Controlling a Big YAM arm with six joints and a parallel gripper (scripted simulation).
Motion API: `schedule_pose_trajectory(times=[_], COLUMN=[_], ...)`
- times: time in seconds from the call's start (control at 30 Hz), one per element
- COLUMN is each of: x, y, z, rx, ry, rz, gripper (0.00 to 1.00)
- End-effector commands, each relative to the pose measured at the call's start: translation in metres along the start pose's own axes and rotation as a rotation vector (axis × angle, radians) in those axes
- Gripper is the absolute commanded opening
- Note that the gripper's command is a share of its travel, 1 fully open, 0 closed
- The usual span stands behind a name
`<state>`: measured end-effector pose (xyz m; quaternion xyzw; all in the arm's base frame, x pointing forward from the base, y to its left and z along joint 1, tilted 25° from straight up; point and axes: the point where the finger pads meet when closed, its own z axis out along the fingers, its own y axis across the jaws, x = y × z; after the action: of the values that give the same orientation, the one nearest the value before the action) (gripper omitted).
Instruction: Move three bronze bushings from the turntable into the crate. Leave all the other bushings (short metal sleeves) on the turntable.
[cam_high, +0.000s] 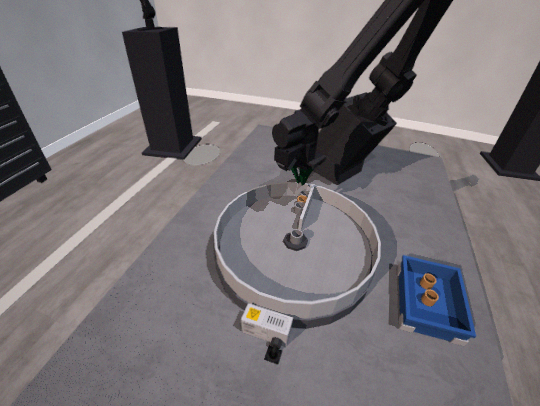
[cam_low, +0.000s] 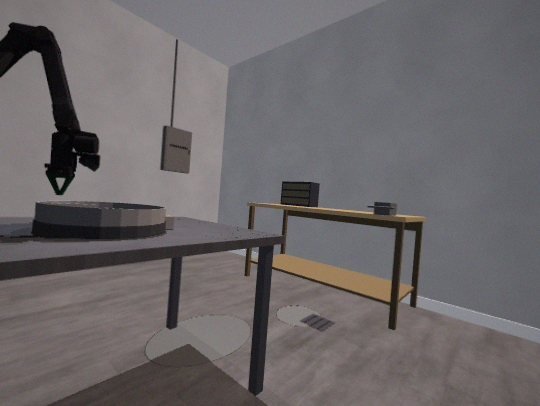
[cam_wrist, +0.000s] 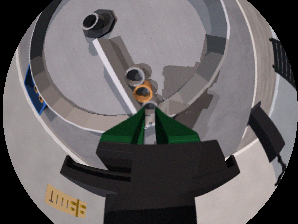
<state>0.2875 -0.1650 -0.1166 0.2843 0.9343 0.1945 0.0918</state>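
Hovering above turntable (cam_high: 371, 235) far rim, hand (cam_high: 301, 176) nearly together, gripping nothing. Sitting beside divider bar, just under hand: bronze bushing (cam_high: 301, 198). Lying in crate (cam_high: 462, 300): two more. Judging bushing rigid, smooth, slippery; pinching across outer wall.

Grey table (cam_high: 150, 320) with turntable (cam_high: 226, 270), blue crate (cam_high: 462, 305), seemingly a small control box (cam_high: 266, 320).

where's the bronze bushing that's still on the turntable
In the top view the bronze bushing sits at the turntable's far edge beside the white bar, just below the gripper.
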Motion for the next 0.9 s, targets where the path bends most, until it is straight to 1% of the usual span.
schedule_pose_trajectory(times=[0.0,0.37,0.43,0.87], x=[0.0016,0.0040,0.0003,0.0002], y=[-0.0068,-0.0058,-0.0061,-0.0061], z=[0.0006,-0.0009,-0.0017,-0.0017], rx=[-0.003,-0.003,-0.002,-0.002], ry=[-0.003,-0.006,-0.011,-0.011], rz=[0.011,0.010,0.007,0.007], gripper=[0.13,0.13,0.13,0.13])
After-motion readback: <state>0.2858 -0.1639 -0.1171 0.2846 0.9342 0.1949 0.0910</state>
